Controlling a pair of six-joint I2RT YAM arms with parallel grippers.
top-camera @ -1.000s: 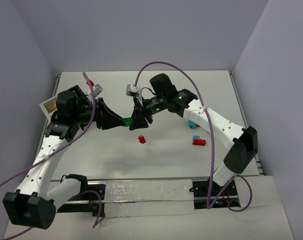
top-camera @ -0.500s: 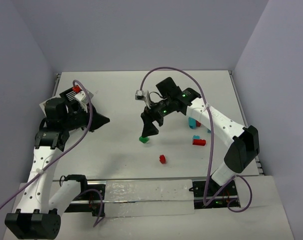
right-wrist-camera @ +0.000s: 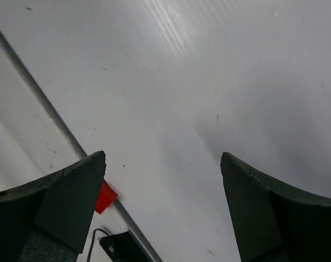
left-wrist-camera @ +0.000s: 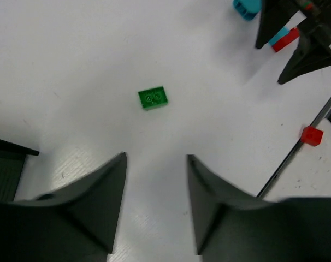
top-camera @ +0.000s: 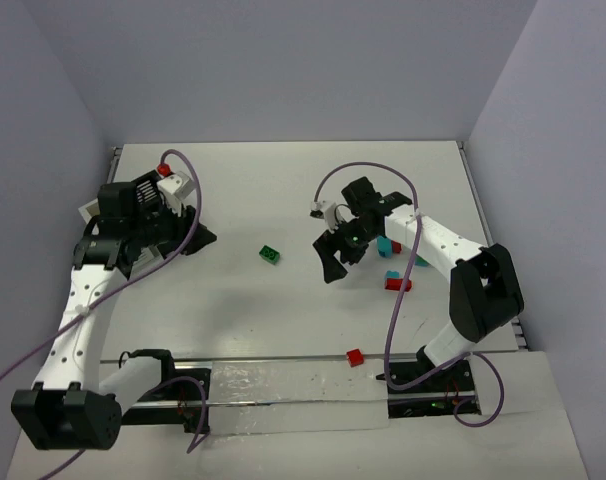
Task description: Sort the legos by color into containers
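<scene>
**Step in hand:** acquisition of the green lego [top-camera: 271, 255]. It lies loose on the surface [top-camera: 283, 190], held by neither arm, directly ahead of the left claw [left-wrist-camera: 154, 183] and centred on the gap between its fingers, still apart from the tips. It sits well to the side of the right claw [top-camera: 332, 259].

**Orientation:** the lego rests flat with its two studs pointing up. In the left wrist view its long axis runs across the frame, close to parallel with the line joining the two fingertips and tilted slightly.

**Claw state:**
- The left claw is moderately open and holds nothing.
- The right claw is spread wide, also empty, and hangs over bare surface.
- A red brick [right-wrist-camera: 105, 196] shows just past the right claw's left finger, at the rail along the near edge.

**Next move (judgement):**
1. Advance the left claw forward and down until the fingers straddle the lego.
2. Close end-to-end along the long axis, or first roll the wrist a quarter turn to grip the shorter sides.
3. The small part leaves little margin, so keep it centred before closing.

Containers show at the left of the table, partly behind the left arm, but the drop point cannot be stated
</scene>
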